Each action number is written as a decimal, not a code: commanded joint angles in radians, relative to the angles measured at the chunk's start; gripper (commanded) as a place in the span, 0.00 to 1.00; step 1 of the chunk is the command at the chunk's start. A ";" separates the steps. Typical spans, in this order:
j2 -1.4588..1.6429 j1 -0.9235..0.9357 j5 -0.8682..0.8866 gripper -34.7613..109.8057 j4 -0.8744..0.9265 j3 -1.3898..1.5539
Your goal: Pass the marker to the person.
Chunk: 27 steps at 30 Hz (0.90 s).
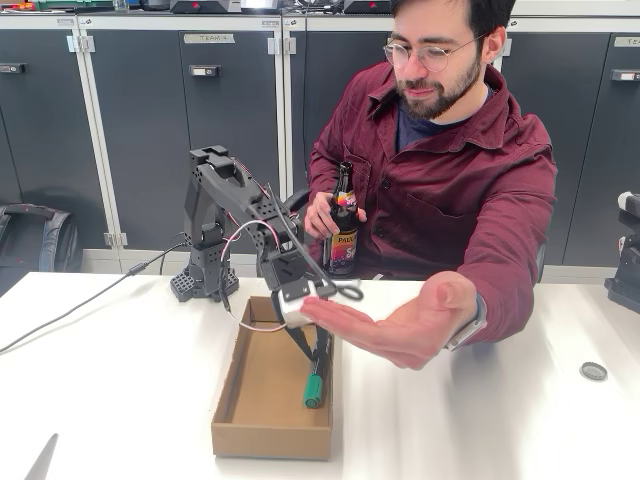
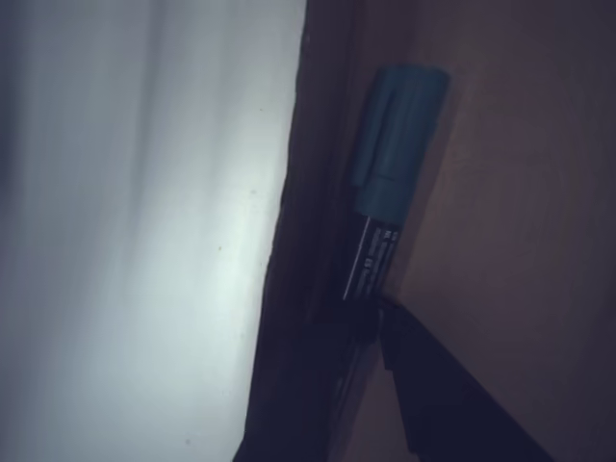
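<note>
The black two-finger gripper (image 1: 318,362) reaches into the shallow brown cardboard box (image 1: 250,405), its jaws at the slim dark green-capped marker (image 1: 315,385) by the right wall; the person's open palm (image 1: 400,325) hovers just above.

White table (image 1: 120,400) fills lower frame. Open cardboard box (image 1: 262,405) at lower centre; black arm base (image 1: 205,272) behind it; grey cable (image 1: 80,305) trailing left; small round cap (image 1: 593,371) far right.

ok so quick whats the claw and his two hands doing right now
claw: down in the brown cardboard box at the green-capped dark marker; grip cannot be told.
outstretched hand: open, palm up, empty.
other hand: holding the dark glass bottle.
</note>
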 commanded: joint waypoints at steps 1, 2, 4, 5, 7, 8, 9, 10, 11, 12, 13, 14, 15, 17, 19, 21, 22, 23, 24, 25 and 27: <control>-0.012 0.015 0.015 0.21 -0.028 -0.006; -0.026 0.018 0.020 0.21 -0.034 -0.008; -0.051 0.025 0.031 0.21 -0.037 -0.023; -0.057 0.025 0.035 0.21 -0.037 -0.029; -0.061 0.020 0.043 0.21 -0.023 -0.049; -0.064 0.014 0.043 0.21 0.005 -0.066; -0.064 0.005 0.043 0.21 0.029 -0.071; -0.057 -0.008 0.041 0.21 0.054 -0.066; -0.043 -0.018 0.041 0.21 0.075 -0.055; -0.026 -0.029 0.038 0.21 0.095 -0.044; -0.009 -0.040 0.029 0.21 0.114 -0.032; 0.009 -0.049 0.017 0.21 0.135 -0.023; 0.031 -0.055 0.011 0.21 0.144 -0.011; 0.072 -0.061 -0.003 0.21 0.161 0.000; 0.095 -0.063 -0.020 0.21 0.176 -0.006; 0.115 -0.055 -0.044 0.21 0.183 -0.014; 0.117 -0.049 -0.054 0.21 0.187 -0.028; 0.118 -0.041 -0.066 0.21 0.190 -0.041; 0.118 -0.035 -0.077 0.21 0.190 -0.054; 0.118 -0.029 -0.084 0.21 0.178 -0.063; 0.118 -0.018 -0.092 0.21 0.149 -0.080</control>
